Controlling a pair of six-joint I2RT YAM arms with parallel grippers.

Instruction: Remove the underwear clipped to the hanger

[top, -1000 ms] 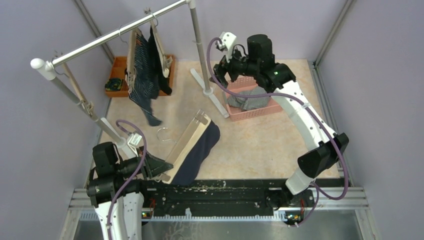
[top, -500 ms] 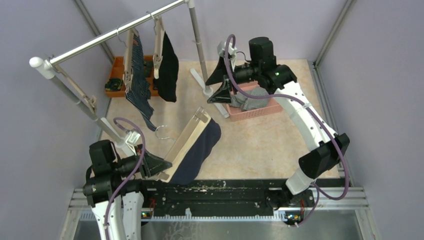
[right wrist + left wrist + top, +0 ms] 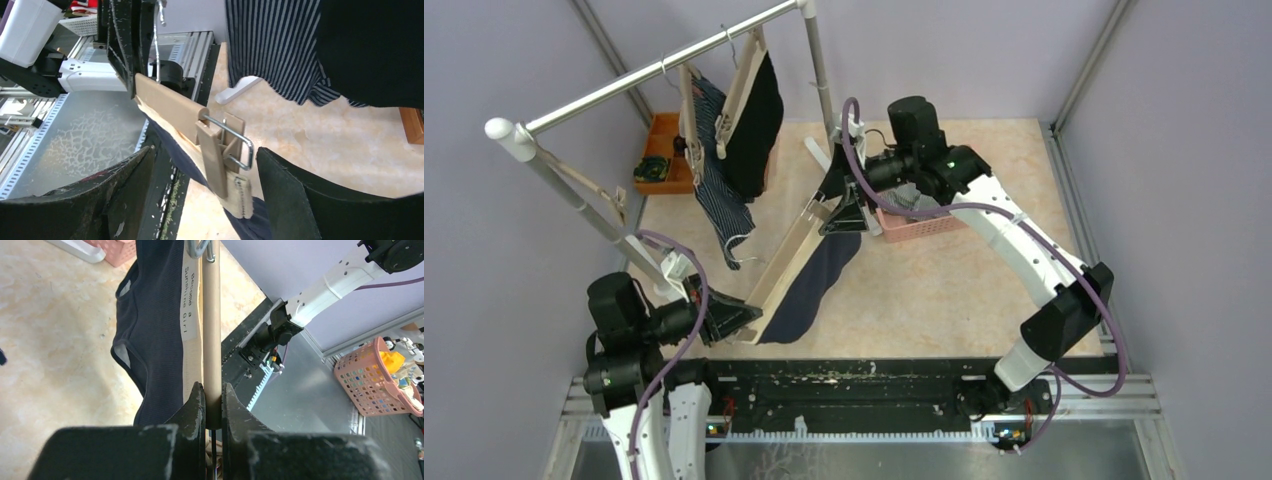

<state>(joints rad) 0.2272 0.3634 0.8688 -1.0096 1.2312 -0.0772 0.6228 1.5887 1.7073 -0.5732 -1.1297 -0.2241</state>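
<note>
Our right claw (image 3: 842, 205) has moved from the basket (image 3: 924, 225) to the hanger's (image 3: 789, 265) far clip (image 3: 220, 150), jaws apart. Our left claw (image 3: 213, 390) is clamping the hanger, with the underwear (image 3: 150, 315) hanging clipped to it. We are centring on the clip lever and lifting the hanger.

Pale lavender walls (image 3: 1024, 50) on three sides, with grey metal frame posts (image 3: 1085, 62) at the back corners. Beige marbled tabletop (image 3: 964, 290), even light, soft shadows. Silver metal clothes rail (image 3: 654, 75) with white end caps runs diagonally across the back left. Orange tray (image 3: 664, 128) in the back left corner, behind the rail. Pink slatted plastic basket (image 3: 924, 228) right of the rail's near upright. Black strip (image 3: 854, 385) along the near edge, grey metal sheet (image 3: 904, 455) below it. Left wrist view shows a second pink basket (image 3: 357, 385) off the table.
</note>
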